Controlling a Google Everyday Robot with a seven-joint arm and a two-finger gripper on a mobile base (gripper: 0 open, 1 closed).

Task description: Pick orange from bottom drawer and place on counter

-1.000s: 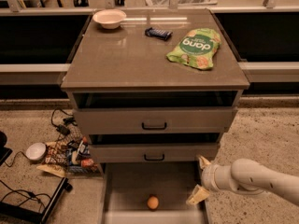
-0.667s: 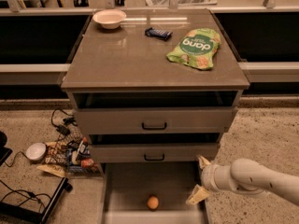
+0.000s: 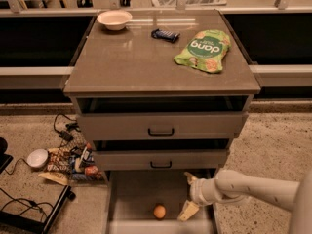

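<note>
In the bottom drawer (image 3: 131,189): the orange (image 3: 159,211) lay on the plain grey floor, low centre of the frame.
Tool (image 3: 187,195): hung just right of the orange, fingers spread apart, empty.
Handling: probably light, firm, smooth-skinned and apt to roll; best pinched across its middle.
Worktop (image 3: 141,57): was flat, glossy, grey-brown.

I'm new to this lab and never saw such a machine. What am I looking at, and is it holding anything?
One camera looks down on a drawer cabinet. The pale arm from the right is the robot's; its two-finger tool hangs open over the pulled-out bottom drawer, holding nothing. The orange lies on the drawer floor, just left of the tool in the picture, apart from it. On the counter sit a pale bowl, a dark wrapped bar and a green snack bag.
</note>
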